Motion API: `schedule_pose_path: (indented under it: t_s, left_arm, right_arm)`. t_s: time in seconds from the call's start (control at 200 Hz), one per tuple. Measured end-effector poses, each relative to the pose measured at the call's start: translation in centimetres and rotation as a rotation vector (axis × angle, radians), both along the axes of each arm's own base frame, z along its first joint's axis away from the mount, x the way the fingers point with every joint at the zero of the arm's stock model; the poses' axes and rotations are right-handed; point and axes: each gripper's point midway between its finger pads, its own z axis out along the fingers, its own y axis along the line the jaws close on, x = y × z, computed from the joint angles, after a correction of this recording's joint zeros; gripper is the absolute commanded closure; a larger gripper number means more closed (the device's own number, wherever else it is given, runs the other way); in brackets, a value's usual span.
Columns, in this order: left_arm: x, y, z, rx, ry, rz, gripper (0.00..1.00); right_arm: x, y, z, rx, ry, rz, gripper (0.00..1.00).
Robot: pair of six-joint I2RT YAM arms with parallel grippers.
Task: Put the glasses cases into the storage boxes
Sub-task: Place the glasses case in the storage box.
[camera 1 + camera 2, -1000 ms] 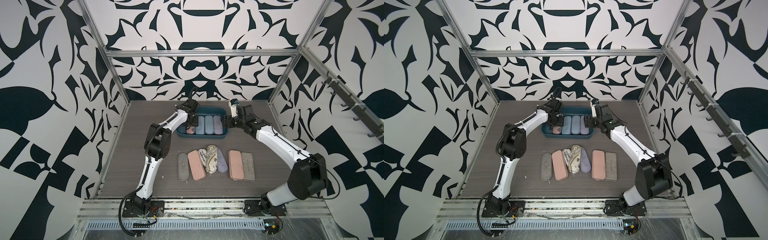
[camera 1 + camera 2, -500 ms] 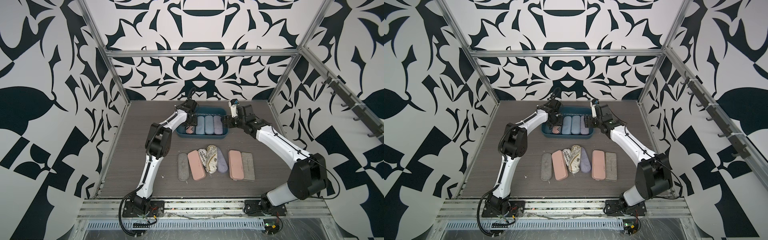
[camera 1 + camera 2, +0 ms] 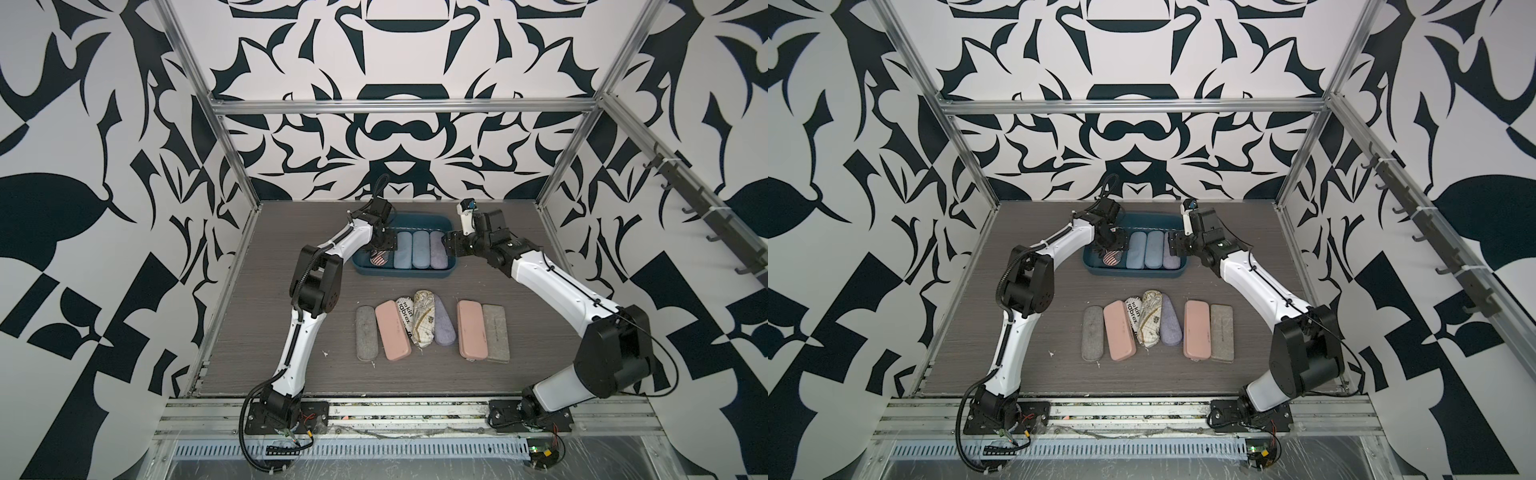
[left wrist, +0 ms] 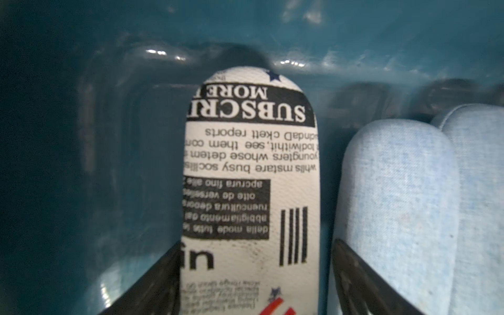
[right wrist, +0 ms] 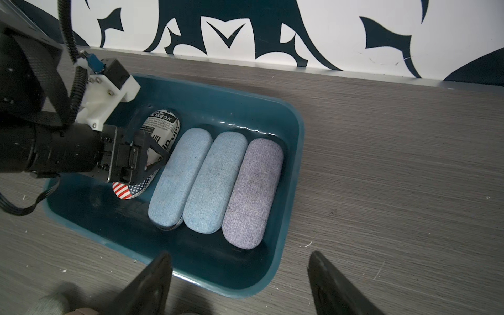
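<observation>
The newspaper-print case with the flag end (image 4: 249, 169) lies flat in the teal storage tray (image 5: 293, 174), at the end of the row nearest the left arm, with two light blue cases (image 5: 180, 180) (image 5: 214, 182) and a lavender case (image 5: 253, 191) lined up side by side beyond it. The left gripper (image 4: 256, 245) is down inside the tray and straddles this case. Its black fingers (image 4: 354, 275) are spread, and a sliver of tray floor shows between one finger and the case's edge, so it is not pinching. The case's print reads "SUBSCRI", "MORE" and "reports" (upside down in the left wrist view), beside a short barcode-like set of bars. The right gripper (image 5: 238, 255) hangs over the tray's rim at the opposite end, its jaws wide apart with nothing between them. Nearer the arm bases, seven cases lie in a row on the grey table (image 3: 415, 374): grey felt (image 3: 367, 332), pink (image 3: 392, 330), a second newspaper-print case (image 3: 404, 318) with lettering that looks like "takin", map-print (image 3: 424, 318), lavender (image 3: 444, 328), pink (image 3: 471, 330) and grey (image 3: 495, 332).
</observation>
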Motion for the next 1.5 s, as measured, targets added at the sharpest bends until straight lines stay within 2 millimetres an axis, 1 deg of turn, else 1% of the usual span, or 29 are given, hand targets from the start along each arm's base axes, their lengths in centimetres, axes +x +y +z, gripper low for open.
schedule_pose_path:
  t_s: [0.13,0.24,0.39,0.665,0.79,0.94,0.995,1.195,1.3,1.5]
  left_arm:
    - [-0.2,-0.3,-0.1,-0.03,0.006,0.003,0.16]
    - [-0.8,-0.4,0.1,-0.058,0.017,0.01,0.16]
    - [-1.0,-0.6,1.0,-0.091,0.006,0.019,0.16]
    - [-0.5,-1.0,3.0,-0.139,-0.049,0.031,0.16]
    - [-0.3,-0.9,3.3,-0.13,-0.057,0.037,0.17]
    - [0.3,-0.8,4.5,-0.12,-0.086,0.041,0.17]
    - [0.4,-0.8,4.4,-0.121,-0.089,0.039,0.17]
    - [-0.2,-0.9,3.2,-0.126,-0.066,0.027,0.18]
    - [-0.2,-1.2,3.2,-0.146,-0.066,0.018,0.19]
    - [0.0,-1.9,3.2,-0.194,-0.072,0.003,0.21]
  right_arm:
    - [0.0,0.0,0.0,0.0,0.0,-0.001,0.19]
    - [0.0,0.0,0.0,0.0,0.0,0.0,0.19]
    - [0.0,0.0,-0.2,-0.001,0.003,0.0,0.19]
    - [0.1,0.1,-0.5,-0.002,0.01,0.002,0.19]
    - [0.1,0.1,-0.4,-0.002,0.01,0.003,0.19]
    - [0.1,0.1,-0.4,-0.001,0.009,0.003,0.19]
    - [0.1,0.1,-0.4,-0.002,0.01,0.003,0.19]
    - [0.3,0.2,-1.1,-0.009,0.024,0.005,0.19]
    - [0.4,0.2,-1.4,-0.012,0.031,0.005,0.19]
    - [0.4,0.2,-1.4,-0.012,0.031,0.005,0.19]
